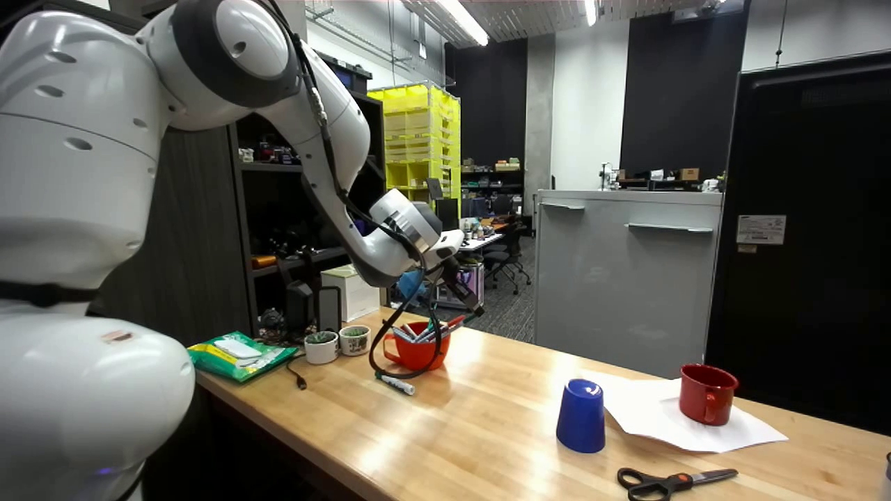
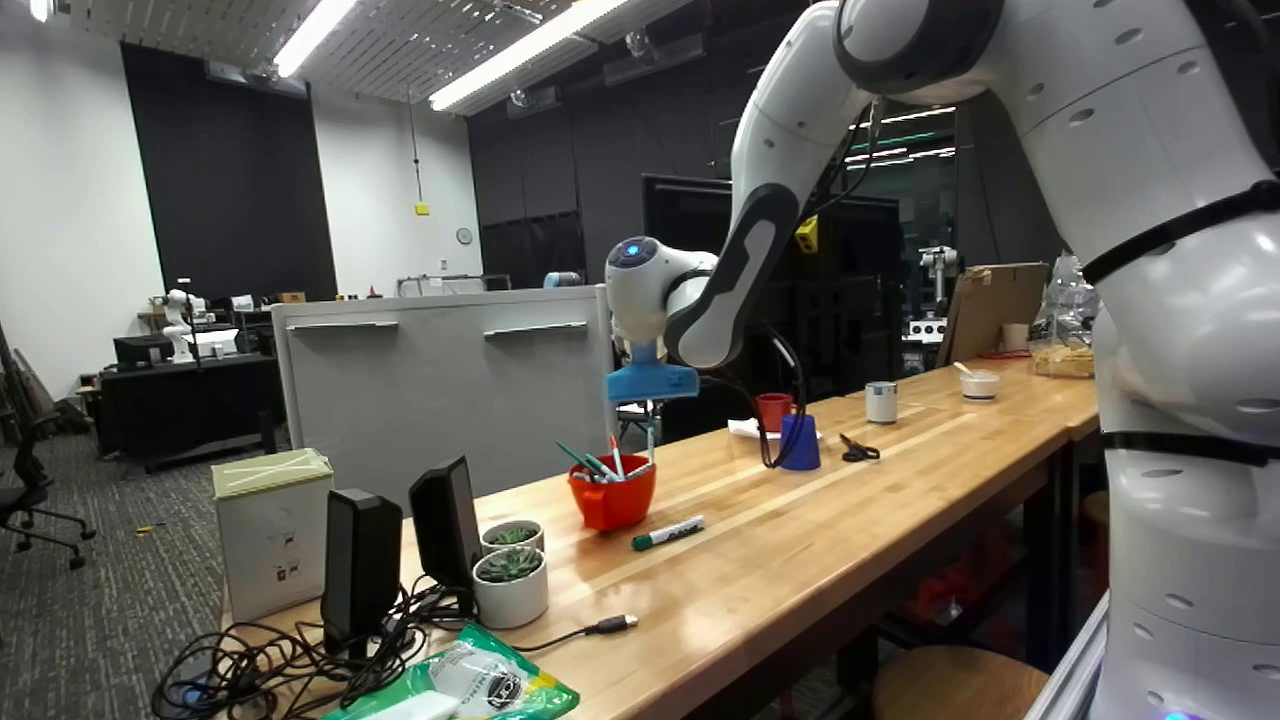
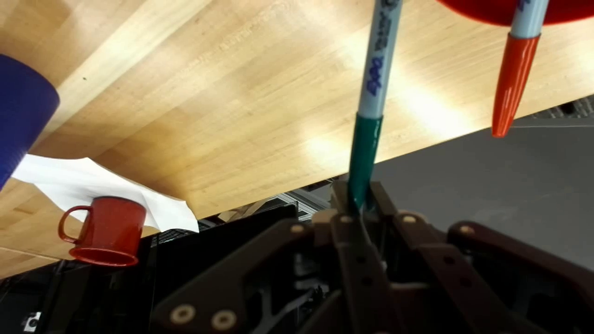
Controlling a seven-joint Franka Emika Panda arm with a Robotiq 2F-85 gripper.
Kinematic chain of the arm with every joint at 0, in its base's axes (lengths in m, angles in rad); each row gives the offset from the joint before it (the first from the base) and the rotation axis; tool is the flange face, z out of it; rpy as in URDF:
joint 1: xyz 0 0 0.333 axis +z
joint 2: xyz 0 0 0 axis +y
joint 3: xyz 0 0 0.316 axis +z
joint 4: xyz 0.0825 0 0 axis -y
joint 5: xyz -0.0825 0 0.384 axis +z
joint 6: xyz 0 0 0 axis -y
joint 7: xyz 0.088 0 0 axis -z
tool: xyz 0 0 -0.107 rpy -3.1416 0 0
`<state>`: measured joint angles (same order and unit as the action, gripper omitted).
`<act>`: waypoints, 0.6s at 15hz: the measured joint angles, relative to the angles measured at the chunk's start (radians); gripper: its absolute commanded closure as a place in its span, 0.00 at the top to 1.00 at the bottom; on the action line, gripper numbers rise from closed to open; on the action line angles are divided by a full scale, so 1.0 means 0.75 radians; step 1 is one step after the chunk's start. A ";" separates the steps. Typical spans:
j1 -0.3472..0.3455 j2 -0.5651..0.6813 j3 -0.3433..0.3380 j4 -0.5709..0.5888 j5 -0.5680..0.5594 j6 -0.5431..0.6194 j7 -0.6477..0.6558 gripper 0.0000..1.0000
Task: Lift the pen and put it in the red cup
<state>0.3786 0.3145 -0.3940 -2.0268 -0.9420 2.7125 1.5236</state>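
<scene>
Right up close, the gripper (image 3: 361,197) pinches a green-capped pen (image 3: 377,81) by its capped end, the far end down at the rim of the red cup (image 2: 620,503) (inside or not, I cannot tell). More pens (image 2: 616,455) stand in that cup; a marker (image 2: 668,533) lies on the table (image 2: 750,570) just beside it.

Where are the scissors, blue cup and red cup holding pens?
Scissors (image 1: 677,481), in an exterior view: pivot area.
Blue cup (image 1: 581,419), in an exterior view: side.
Red cup (image 2: 628,499), in an exterior view: outer wall.

In exterior view: wide bright-red cup (image 1: 418,355) lower center, green-capped white marker (image 1: 397,384) before it; tapered blue cup (image 1: 581,417) lower right.
</scene>
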 measured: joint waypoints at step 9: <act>0.013 0.017 0.005 0.000 0.000 -0.025 0.000 0.32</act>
<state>0.3886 0.3269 -0.3902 -2.0268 -0.9420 2.6938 1.5237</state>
